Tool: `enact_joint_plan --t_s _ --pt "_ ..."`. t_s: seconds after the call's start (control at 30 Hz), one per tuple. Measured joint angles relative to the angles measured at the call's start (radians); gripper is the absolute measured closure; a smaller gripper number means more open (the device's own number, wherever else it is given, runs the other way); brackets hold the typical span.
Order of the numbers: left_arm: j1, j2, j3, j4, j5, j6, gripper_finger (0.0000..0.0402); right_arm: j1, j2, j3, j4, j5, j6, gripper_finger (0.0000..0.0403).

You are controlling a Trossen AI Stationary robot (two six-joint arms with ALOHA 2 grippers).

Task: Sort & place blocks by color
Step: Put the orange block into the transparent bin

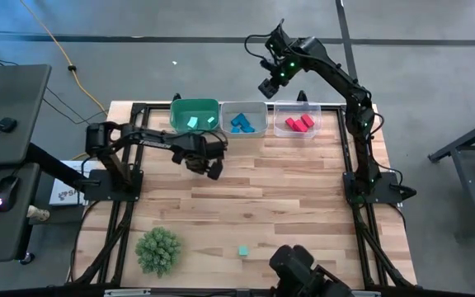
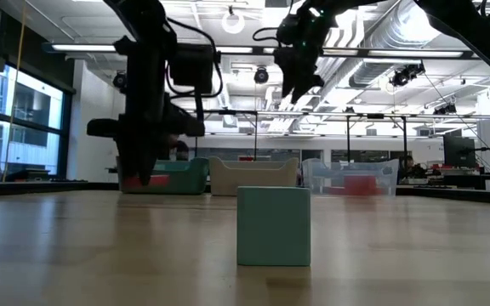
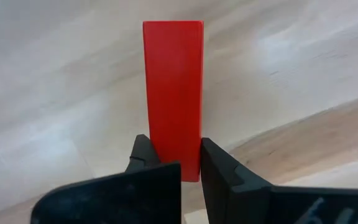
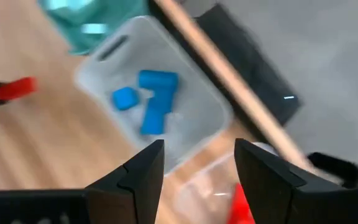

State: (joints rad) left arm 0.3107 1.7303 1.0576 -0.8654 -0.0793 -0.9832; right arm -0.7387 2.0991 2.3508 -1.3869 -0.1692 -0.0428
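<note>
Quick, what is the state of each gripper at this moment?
Left gripper: closed on a red block, just above the table.
Right gripper: open, holding nothing, above the bin of blue blocks.

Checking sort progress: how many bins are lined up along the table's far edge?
3: a green bin on the left, a clear bin holding blue blocks in the middle, and a clear bin holding red blocks on the right.
</note>
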Motion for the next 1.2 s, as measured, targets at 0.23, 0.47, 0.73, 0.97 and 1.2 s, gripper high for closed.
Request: enact_joint_plan --t_s 0.23,0.47,0.73,0.97,1.2 --pt "0.002 -0.082 0.002 0.005 -0.031 0.159 0.0401 0.019 0.000 0.000 -0.028 -0.212 0.077 0.0217" --pt "0.004 -0.175 0.002 0.035 -0.080 0.308 0.0401 0.087 0.000 0.000 -0.039 -0.250 0.146 0.0217" --pt "0.003 -0.258 0.003 0.158 -0.080 0.546 0.0401 0.205 0.000 0.000 -0.002 -0.250 0.202 0.0217" --pt "0.003 -0.300 0.003 0.205 -0.080 0.703 0.0401 0.295 0.000 0.000 0.033 -0.250 0.232 0.0217" --pt "0.003 -0.322 0.004 0.222 -0.103 0.820 0.0401 0.347 0.000 0.000 0.095 -0.250 0.311 0.0217"
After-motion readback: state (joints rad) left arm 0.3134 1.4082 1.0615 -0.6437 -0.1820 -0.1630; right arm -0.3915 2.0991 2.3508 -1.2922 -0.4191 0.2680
